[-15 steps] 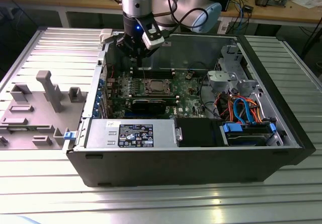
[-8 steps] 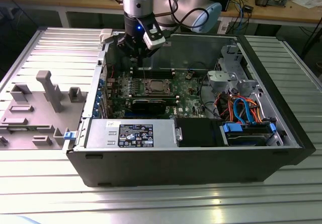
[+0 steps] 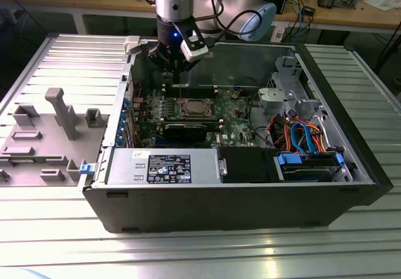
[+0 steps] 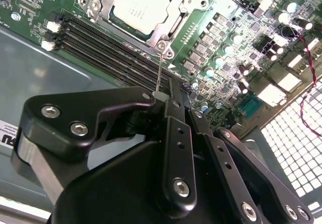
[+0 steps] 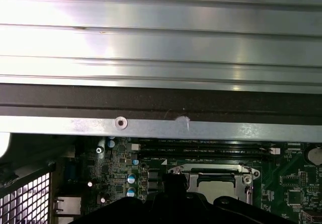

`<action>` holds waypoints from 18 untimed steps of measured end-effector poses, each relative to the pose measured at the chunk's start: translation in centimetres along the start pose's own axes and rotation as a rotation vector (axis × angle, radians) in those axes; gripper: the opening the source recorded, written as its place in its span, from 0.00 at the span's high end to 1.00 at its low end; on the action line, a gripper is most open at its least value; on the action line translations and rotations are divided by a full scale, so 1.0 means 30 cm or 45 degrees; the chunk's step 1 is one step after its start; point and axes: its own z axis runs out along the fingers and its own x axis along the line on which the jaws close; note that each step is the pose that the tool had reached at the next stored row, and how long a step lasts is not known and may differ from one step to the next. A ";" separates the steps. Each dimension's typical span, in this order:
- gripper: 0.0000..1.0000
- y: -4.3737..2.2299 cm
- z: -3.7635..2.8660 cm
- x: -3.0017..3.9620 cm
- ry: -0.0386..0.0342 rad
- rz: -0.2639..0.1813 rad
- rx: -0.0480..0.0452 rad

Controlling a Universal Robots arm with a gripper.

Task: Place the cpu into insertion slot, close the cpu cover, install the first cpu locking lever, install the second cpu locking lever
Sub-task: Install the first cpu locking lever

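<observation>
Cpu (image 4: 137, 5) sits socketed; claw (image 3: 177, 66), apparently closed and empty, hovers above motherboard.

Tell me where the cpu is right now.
The cpu sits in the insertion slot near the middle of the motherboard, below the gripper in the exterior view; in the second wrist view its silver top lies beside the black memory slots.

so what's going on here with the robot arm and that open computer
A robot arm is working inside an open computer case lying on a metal table. Its gripper hangs over the motherboard, above the insertion slot. The cpu already sits in the slot, and the cpu cover lies flat around it. The fingers appear closed together, with a thin metal locking lever rising from the socket toward their tip.
</observation>
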 end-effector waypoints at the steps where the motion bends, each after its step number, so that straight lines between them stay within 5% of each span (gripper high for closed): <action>1: 0.89 0.000 0.000 0.000 0.0000 0.000 0.000; 18: 0.89 -0.001 0.000 -0.020 0.0000 0.000 0.000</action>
